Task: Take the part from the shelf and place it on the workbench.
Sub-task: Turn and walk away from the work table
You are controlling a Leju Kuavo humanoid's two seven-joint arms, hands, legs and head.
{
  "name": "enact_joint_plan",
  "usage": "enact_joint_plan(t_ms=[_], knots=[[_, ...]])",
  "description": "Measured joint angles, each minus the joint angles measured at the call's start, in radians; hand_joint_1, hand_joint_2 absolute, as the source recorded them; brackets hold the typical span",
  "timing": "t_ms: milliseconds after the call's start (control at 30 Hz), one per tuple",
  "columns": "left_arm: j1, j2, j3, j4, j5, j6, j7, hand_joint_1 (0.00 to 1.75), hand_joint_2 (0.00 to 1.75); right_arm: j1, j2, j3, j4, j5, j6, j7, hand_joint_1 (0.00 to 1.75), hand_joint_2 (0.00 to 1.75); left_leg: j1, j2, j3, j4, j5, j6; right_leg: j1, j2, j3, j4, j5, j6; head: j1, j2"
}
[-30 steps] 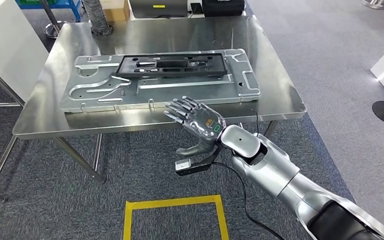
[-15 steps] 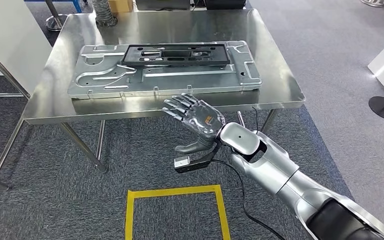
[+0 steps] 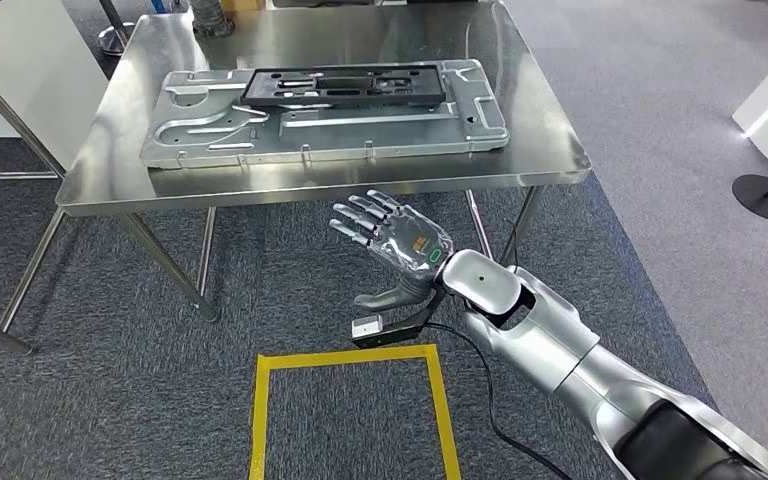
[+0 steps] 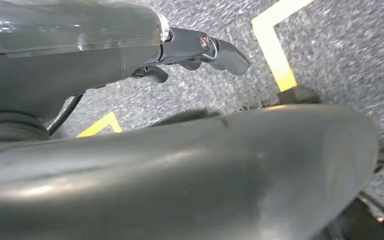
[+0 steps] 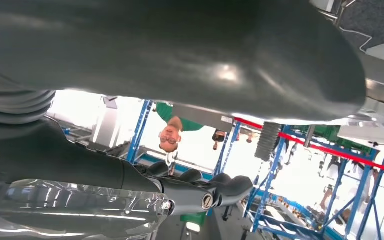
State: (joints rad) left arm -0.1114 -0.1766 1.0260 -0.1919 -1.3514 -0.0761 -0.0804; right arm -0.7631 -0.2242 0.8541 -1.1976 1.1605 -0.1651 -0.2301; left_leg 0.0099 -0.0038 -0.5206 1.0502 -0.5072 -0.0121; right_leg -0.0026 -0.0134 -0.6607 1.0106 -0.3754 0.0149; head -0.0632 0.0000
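Against the earlier head pictures the whole scene has slid: the workbench (image 3: 90, 185) sits higher and farther off, so the camera has backed away while the right hand (image 3: 392, 240) keeps its place in the frame. The part (image 3: 342, 86), a long black frame, lies on the grey metal plate (image 3: 210, 135) on the workbench, its long axis running nine to three o'clock, so the placing looks done. It lies at about twelve o'clock from the right hand, well apart, beyond the bench's near edge. That hand holds nothing, fingers spread wide. It is the nearer hand should the part need touching again. The left hand (image 4: 200, 50) hangs low over the carpet near the yellow floor tape (image 3: 345, 357); whether its fingers are apart or curled I cannot tell. A person (image 5: 172, 131) stands beyond the bench in the right wrist view.
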Motion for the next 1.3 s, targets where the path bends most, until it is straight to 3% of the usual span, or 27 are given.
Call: enact_joint_plan(t_ms=[33, 100, 133, 200, 267, 300, 333, 367, 433, 500, 533, 567, 633, 667, 767, 800, 833, 867, 933, 1000, 1033, 1100, 1133, 1167, 1200, 1267, 1300], knots=[[-0.001, 0.0, 0.0, 0.0, 0.0, 0.0, 0.001, 0.0, 0.0, 0.0, 0.0, -0.001, 0.0, 0.001, 0.0, 0.001, 0.0, 0.0, -0.002, -0.001, 0.012, -0.025, -0.012, 0.007, 0.001, 0.0, -0.003, 0.002, 0.007, 0.005, 0.0, 0.0], [-0.001, 0.0, -0.001, 0.0, -0.003, -0.001, 0.004, 0.0, 0.0, 0.001, 0.001, -0.002, 0.001, 0.005, -0.001, 0.003, 0.0, 0.0, -0.004, -0.001, 0.003, -0.033, -0.002, 0.026, -0.002, 0.001, -0.006, 0.002, 0.017, 0.018, 0.0, 0.0], [-0.002, -0.001, -0.001, 0.0, -0.005, -0.002, 0.006, 0.0, 0.0, 0.002, 0.0, -0.003, 0.003, 0.007, -0.001, 0.004, 0.0, 0.0, -0.004, 0.001, -0.003, -0.034, 0.008, 0.036, -0.004, 0.002, -0.011, 0.01, 0.003, 0.024, 0.0, 0.0], [-0.006, -0.002, -0.003, 0.0, -0.01, -0.002, 0.009, 0.0, 0.0, 0.003, 0.0, -0.007, 0.007, 0.01, -0.002, 0.007, 0.0, 0.0, -0.001, 0.005, -0.027, -0.038, 0.034, 0.05, -0.008, 0.006, -0.04, 0.084, -0.081, 0.036, 0.0, 0.0], [-0.011, -0.002, -0.007, 0.0, -0.014, -0.002, 0.012, 0.0, 0.0, 0.005, 0.0, -0.011, 0.011, 0.015, -0.003, 0.008, 0.0, 0.0, -0.002, 0.006, -0.061, -0.036, 0.061, 0.054, -0.01, 0.008, -0.077, 0.22, -0.18, 0.044, 0.0, 0.0], [-0.013, -0.003, -0.008, 0.0, -0.015, -0.003, 0.014, 0.0, 0.0, 0.007, 0.0, -0.012, 0.013, 0.018, -0.003, 0.008, 0.0, 0.0, -0.002, 0.006, -0.08, -0.035, 0.075, 0.054, -0.01, 0.008, -0.085, 0.277, -0.198, 0.045, 0.0, 0.0], [-0.014, -0.003, -0.008, 0.0, -0.016, -0.004, 0.016, 0.0, 0.0, 0.01, 0.0, -0.014, 0.016, 0.021, -0.004, 0.008, 0.0, 0.0, -0.002, 0.006, -0.097, -0.035, 0.087, 0.053, -0.01, 0.009, -0.078, 0.307, -0.193, 0.045, 0.0, 0.0], [-0.016, -0.003, -0.009, 0.0, -0.016, -0.004, 0.018, 0.0, 0.0, 0.012, 0.0, -0.016, 0.018, 0.024, -0.004, 0.008, 0.0, 0.0, -0.003, 0.006, -0.114, -0.034, 0.1, 0.051, -0.01, 0.009, -0.054, 0.301, -0.169, 0.043, 0.0, 0.0], [-0.019, -0.004, -0.012, 0.0, -0.017, -0.006, 0.02, 0.0, 0.0, 0.012, 0.0, -0.022, 0.022, 0.028, -0.004, 0.009, 0.0, 0.0, -0.004, 0.005, -0.139, -0.033, 0.122, 0.047, -0.007, 0.009, 0.051, 0.185, -0.127, 0.03, 0.0, 0.0], [-0.023, -0.005, -0.017, 0.0, -0.018, -0.007, 0.022, 0.0, 0.0, 0.009, 0.0, -0.03, 0.023, 0.031, -0.005, 0.01, 0.0, 0.0, -0.007, 0.005, -0.153, -0.034, 0.141, 0.04, 0.001, 0.01, 0.161, 0.03, -0.141, 0.015, 0.0, 0.0], [-0.025, -0.006, -0.02, 0.0, -0.019, -0.007, 0.024, 0.0, 0.0, 0.007, 0.0, -0.033, 0.023, 0.034, -0.006, 0.012, 0.0, 0.0, -0.007, 0.005, -0.156, -0.037, 0.152, 0.035, 0.005, 0.01, 0.189, -0.015, -0.151, 0.009, 0.0, 0.0], [-0.027, -0.007, -0.022, 0.0, -0.019, -0.008, 0.026, 0.0, 0.0, 0.005, 0.001, -0.035, 0.023, 0.036, -0.006, 0.014, 0.0, 0.0, -0.006, 0.006, -0.159, -0.042, 0.164, 0.029, 0.008, 0.01, 0.196, -0.038, -0.154, 0.004, 0.0, 0.0], [-0.029, -0.007, -0.026, 0.0, -0.021, -0.008, 0.032, 0.0, 0.0, 0.006, 0.002, -0.036, 0.026, 0.041, -0.006, 0.018, 0.0, 0.0, -0.005, 0.007, -0.167, -0.043, 0.168, 0.017, 0.004, 0.008, 0.182, -0.048, -0.13, -0.009, 0.0, 0.0], [-0.029, -0.007, -0.026, 0.0, -0.021, -0.008, 0.036, 0.0, 0.0, 0.008, 0.003, -0.036, 0.028, 0.045, -0.006, 0.02, 0.0, 0.0, -0.004, 0.006, -0.176, -0.024, 0.141, 0.012, 0.002, 0.005, 0.172, -0.051, -0.116, -0.017, 0.0, 0.0], [-0.027, -0.006, -0.027, 0.0, -0.018, -0.008, 0.044, 0.0, 0.0, 0.016, 0.016, -0.036, 0.033, 0.058, -0.007, 0.023, 0.0, 0.0, -0.002, 0.004, -0.219, 0.145, -0.009, 0.002, 0.001, 0.002, 0.124, -0.047, -0.078, -0.03, 0.0, 0.0], [-0.026, -0.006, -0.027, 0.0, -0.015, -0.008, 0.045, 0.0, 0.0, 0.019, 0.021, -0.035, 0.035, 0.061, -0.008, 0.024, 0.0, 0.0, -0.001, 0.004, -0.227, 0.206, -0.034, 0.0, 0.002, 0.002, 0.105, -0.042, -0.067, -0.03, 0.0, 0.0], [-0.026, -0.006, -0.027, 0.0, -0.013, -0.008, 0.046, 0.0, 0.0, 0.021, 0.026, -0.035, 0.038, 0.064, -0.008, 0.024, 0.0, 0.0, -0.001, 0.004, -0.224, 0.244, -0.032, -0.002, 0.002, 0.001, 0.086, -0.037, -0.056, -0.029, 0.0, 0.0], [-0.025, -0.006, -0.027, 0.0, -0.01, -0.007, 0.047, 0.0, 0.0, 0.023, 0.031, -0.035, 0.041, 0.066, -0.008, 0.023, 0.0, 0.0, 0.0, 0.005, -0.207, 0.253, -0.01, -0.003, 0.002, 0.001, 0.065, -0.03, -0.045, -0.027, 0.0, 0.0], [-0.024, -0.006, -0.027, 0.0, -0.005, -0.004, 0.049, 0.0, 0.0, 0.023, 0.04, -0.035, 0.047, 0.071, -0.009, 0.021, 0.0, 0.0, 0.0, 0.005, -0.122, 0.169, 0.031, -0.001, 0.001, 0.001, 0.027, -0.013, -0.028, -0.021, 0.0, 0.0], [-0.025, -0.006, -0.027, 0.0, 0.001, -0.001, 0.048, 0.0, 0.0, 0.02, 0.05, -0.037, 0.052, 0.074, -0.012, 0.016, 0.0, 0.0, -0.002, 0.003, -0.022, 0.031, 0.008, 0.007, 0.003, 0.001, 0.002, 0.003, -0.013, -0.012, 0.0, 0.0], [-0.025, -0.006, -0.027, 0.0, 0.005, 0.0, 0.046, 0.0, 0.0, 0.018, 0.054, -0.038, 0.054, 0.074, -0.013, 0.014, 0.0, 0.0, -0.004, 0.002, 0.003, -0.012, -0.01, 0.012, 0.004, 0.001, -0.004, 0.007, -0.006, -0.006, 0.0, 0.0], [-0.021, -0.007, -0.027, 0.0, 0.01, 0.003, 0.042, 0.0, 0.0, 0.013, 0.064, -0.038, 0.061, 0.075, -0.014, 0.008, 0.0, 0.0, -0.005, 0.002, 0.005, -0.036, -0.01, 0.027, 0.004, 0.001, -0.01, 0.005, 0.011, 0.006, 0.0, 0.0], [-0.019, -0.007, -0.026, 0.0, 0.012, 0.005, 0.04, 0.0, 0.0, 0.012, 0.067, -0.038, 0.065, 0.075, -0.014, 0.007, 0.0, 0.0, -0.004, 0.004, -0.002, -0.04, 0.001, 0.035, 0.002, 0.002, -0.015, 0.008, 0.006, 0.012, 0.0, 0.0], [-0.018, -0.007, -0.025, 0.0, 0.014, 0.006, 0.039, 0.0, 0.0, 0.01, 0.07, -0.038, 0.069, 0.075, -0.014, 0.004, 0.0, 0.0, -0.002, 0.006, -0.012, -0.043, 0.015, 0.044, 0.001, 0.005, -0.023, 0.022, -0.016, 0.018, 0.0, 0.0], [-0.017, -0.008, -0.025, 0.0, 0.017, 0.007, 0.037, 0.0, 0.0, 0.008, 0.072, -0.038, 0.073, 0.074, -0.014, 0.002, 0.0, 0.0, 0.0, 0.007, -0.024, -0.045, 0.029, 0.05, -0.001, 0.007, -0.035, 0.055, -0.056, 0.024, 0.0, 0.0], [-0.016, -0.008, -0.024, 0.0, 0.02, 0.007, 0.034, 0.0, 0.0, 0.004, 0.076, -0.038, 0.08, 0.073, -0.014, -0.002, 0.0, 0.0, 0.0, 0.008, -0.055, -0.045, 0.056, 0.055, -0.005, 0.009, -0.065, 0.173, -0.16, 0.035, 0.0, 0.0], [-0.015, -0.008, -0.024, 0.0, 0.021, 0.007, 0.033, 0.0, 0.0, 0.004, 0.078, -0.038, 0.084, 0.073, -0.015, -0.002, 0.0, 0.0, 0.0, 0.008, -0.072, -0.044, 0.069, 0.055, -0.007, 0.009, -0.075, 0.237, -0.191, 0.039, 0.0, 0.0]])
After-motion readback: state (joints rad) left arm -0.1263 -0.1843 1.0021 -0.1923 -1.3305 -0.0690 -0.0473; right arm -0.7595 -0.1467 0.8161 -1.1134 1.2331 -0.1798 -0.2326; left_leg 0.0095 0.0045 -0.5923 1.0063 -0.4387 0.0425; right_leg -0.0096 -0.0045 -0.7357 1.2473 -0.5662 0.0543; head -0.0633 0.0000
